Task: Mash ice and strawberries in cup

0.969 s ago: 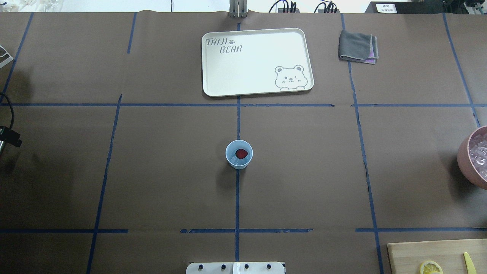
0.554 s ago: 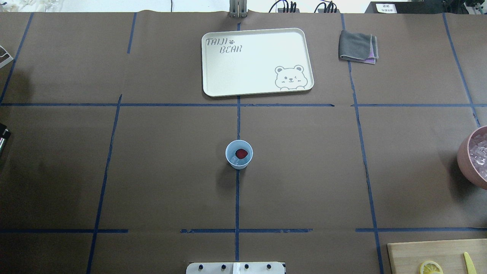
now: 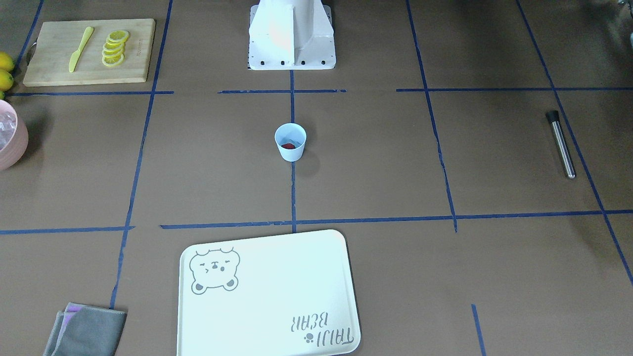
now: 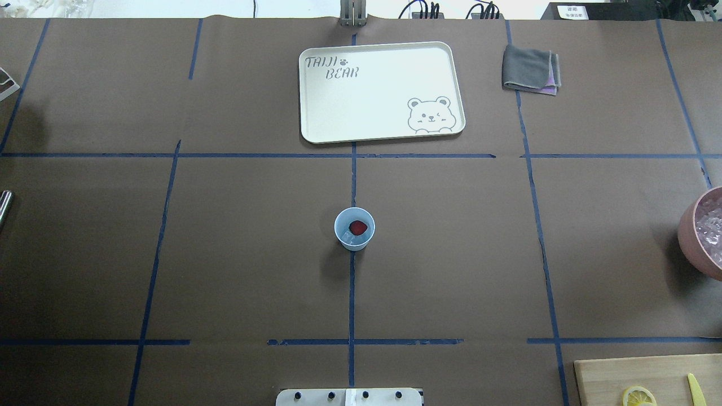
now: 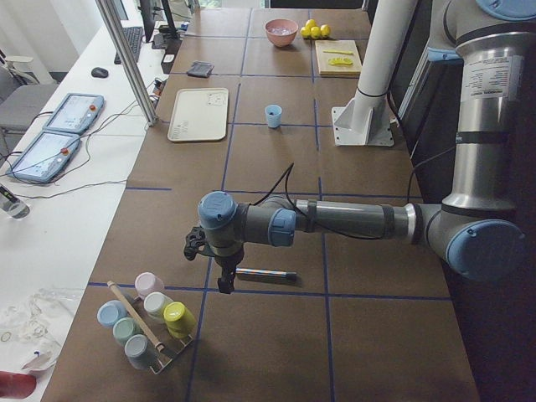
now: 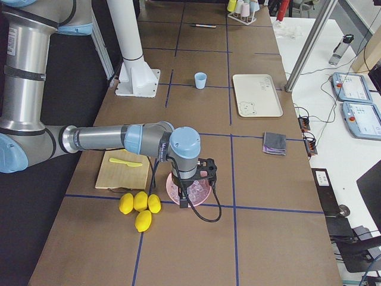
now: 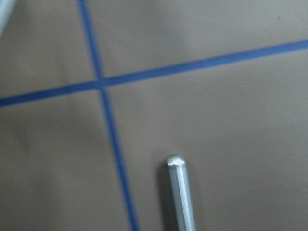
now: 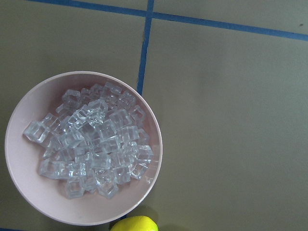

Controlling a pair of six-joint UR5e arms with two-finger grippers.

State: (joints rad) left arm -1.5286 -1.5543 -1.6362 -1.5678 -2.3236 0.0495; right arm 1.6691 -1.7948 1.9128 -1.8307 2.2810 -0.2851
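While the cup (image 4: 354,228) stands upright at the middle of the overhead frame, on a blue tape line, the strawberry (image 4: 357,227) is seen lying inside it. Ice (image 8: 91,144) is heaped in the pink bowl (image 8: 29,192) at the lower left of the right wrist view, with a lemon (image 8: 135,225) just below its rim. The right gripper (image 6: 184,201) is hung over that bowl in the right side view. The left gripper (image 5: 224,283) is hung high above the steel rod (image 5: 265,273) at the lower centre of the left side view. Whether either claw is released or clenched cannot be told. Both are placed well apart from the cup. A tray (image 4: 316,127) is laid at the upper centre of the overhead view, a folded grey cloth (image 4: 530,69) to its right.
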